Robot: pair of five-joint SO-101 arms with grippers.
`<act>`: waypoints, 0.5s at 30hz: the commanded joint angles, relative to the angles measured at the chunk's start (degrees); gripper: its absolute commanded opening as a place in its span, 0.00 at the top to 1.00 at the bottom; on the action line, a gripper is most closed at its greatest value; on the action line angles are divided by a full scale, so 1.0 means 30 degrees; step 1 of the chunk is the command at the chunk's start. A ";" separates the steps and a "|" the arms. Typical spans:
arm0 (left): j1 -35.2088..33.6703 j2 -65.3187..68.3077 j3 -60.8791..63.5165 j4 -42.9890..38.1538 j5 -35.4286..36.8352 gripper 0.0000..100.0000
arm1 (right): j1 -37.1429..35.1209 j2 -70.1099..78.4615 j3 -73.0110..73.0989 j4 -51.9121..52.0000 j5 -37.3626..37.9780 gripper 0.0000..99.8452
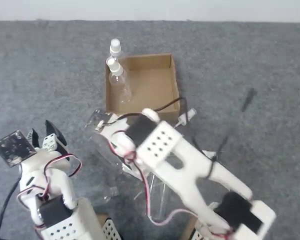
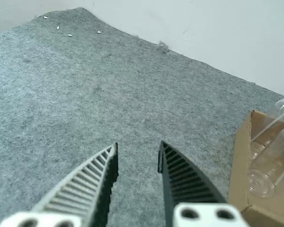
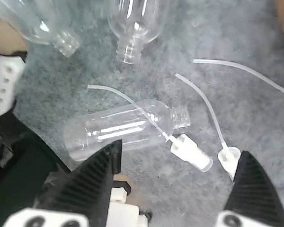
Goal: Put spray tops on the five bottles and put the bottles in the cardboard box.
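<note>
The right gripper (image 3: 180, 151) hangs with jaws spread wide over a capless bottle (image 3: 113, 132) lying on the grey mat (image 3: 255, 109), with loose spray tops (image 3: 191, 152) just beside its neck. The left gripper (image 2: 138, 146), jaws parted and empty, sits over bare mat toward the near left corner. Near the mat's far edge, two topped bottles (image 1: 119, 82) lean at the far left corner of the cardboard box (image 1: 155, 92).

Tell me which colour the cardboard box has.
The cardboard box is plain light brown; the high view shows it best.
</note>
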 commanded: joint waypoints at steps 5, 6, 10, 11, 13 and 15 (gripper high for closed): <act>-0.0059 -0.0293 -0.0278 -0.0821 0.0088 0.87 | 0.0103 -0.5993 0.1758 0.0718 -0.2198 0.69; -0.0059 -0.0293 -0.0278 -0.0821 0.0088 0.87 | 0.0103 -0.6637 0.2139 0.0689 -0.2198 0.69; -0.0059 -0.0293 -0.0278 -0.0821 0.0088 0.87 | 0.0689 -0.8806 0.3575 0.0630 -0.2227 0.69; -0.0059 -0.0293 -0.0278 -0.0821 0.0088 0.87 | 0.1040 -0.9187 0.3868 0.0425 -0.2227 0.69; -0.0059 -0.0293 -0.0278 -0.0821 0.0088 0.87 | 0.1919 -0.9773 0.4542 -0.0249 -0.2227 0.69; -0.0059 -0.0293 -0.0278 -0.0821 0.0088 0.87 | 0.2681 -0.9919 0.5187 -0.1099 -0.2139 0.69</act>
